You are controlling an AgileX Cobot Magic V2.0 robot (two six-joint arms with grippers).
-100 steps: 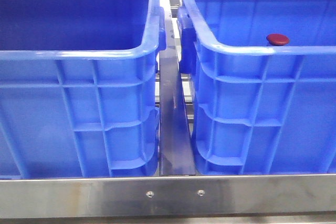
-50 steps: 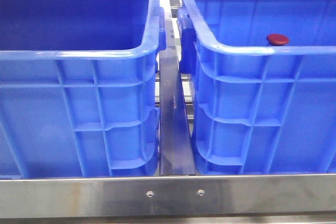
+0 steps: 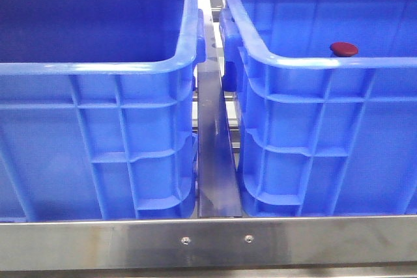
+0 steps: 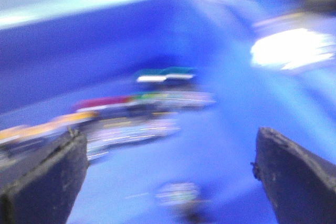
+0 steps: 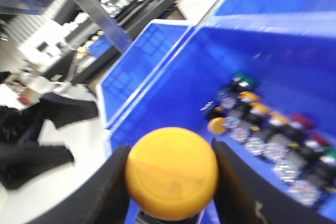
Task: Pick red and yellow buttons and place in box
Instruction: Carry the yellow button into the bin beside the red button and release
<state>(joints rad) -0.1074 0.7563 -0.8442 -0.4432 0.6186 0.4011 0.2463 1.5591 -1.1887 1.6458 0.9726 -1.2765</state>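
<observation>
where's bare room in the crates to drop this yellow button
In the right wrist view, the crate floor toward its near wall is bare blue. The far side is crowded with a row of buttons. The right gripper holds the yellow button. The left wrist view is too blurred to judge.

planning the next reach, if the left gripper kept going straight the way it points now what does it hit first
Probably the heap of buttons on the blue crate's floor; the left gripper is open, but the view is too blurred to judge depth.

Two blue crates stand side by side: the left crate point(image 3: 98, 154) and the right crate point(image 3: 326, 154), a metal rail point(image 3: 218, 161) between them. A red button point(image 3: 344, 49) shows just above the right crate's near rim. No gripper shows.
</observation>
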